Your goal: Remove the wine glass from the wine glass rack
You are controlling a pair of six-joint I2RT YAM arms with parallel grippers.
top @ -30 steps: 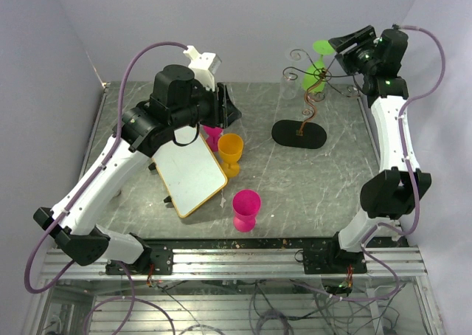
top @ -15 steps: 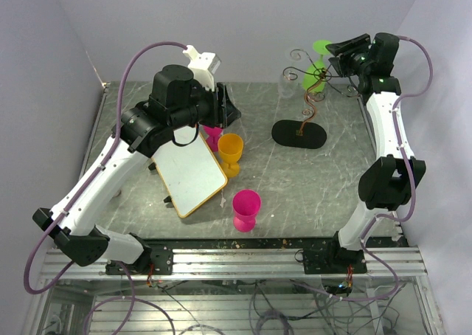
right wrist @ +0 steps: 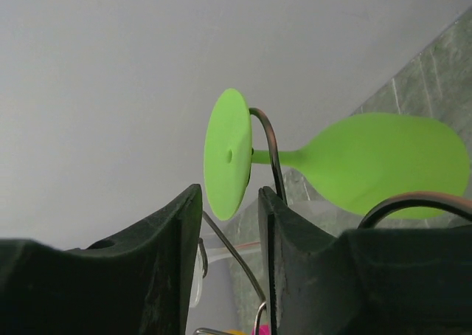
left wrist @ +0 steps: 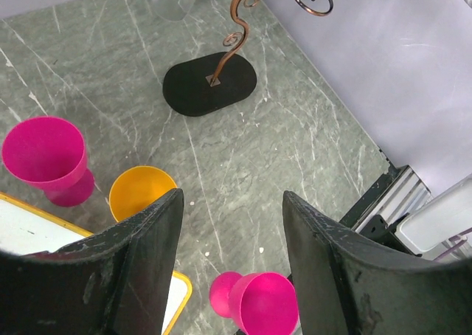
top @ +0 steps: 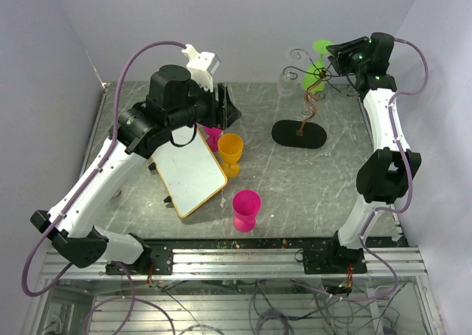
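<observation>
The right gripper has its jaws drawn in narrow, with a slim gap left between the two dark fingers. The lower rim of the green wine glass foot dips into that gap, but whether the fingers press on it cannot be told from these views. The glass lies nearly sideways in the right wrist view, with its round foot facing the gripper, a thin stem behind it and the bowl farther off. A curl of the wire rack crosses the stem just behind the foot, so the glass hangs on the rack. From above, the right gripper is raised at the far right of the table, level with the rack's top, and the glass sits among the curled arms. The rack stands on its flat black oval base near the back right, with a wavy coppery stem rising from it. The left gripper has its jaws spread wide with nothing between them, and it hangs above the table, well apart from the rack. Below it in the left wrist view are an orange cup, a pink cup beside that, and a second pink cup nearer the front. The edge of a white board with a yellow rim shows at the lower left.
</observation>
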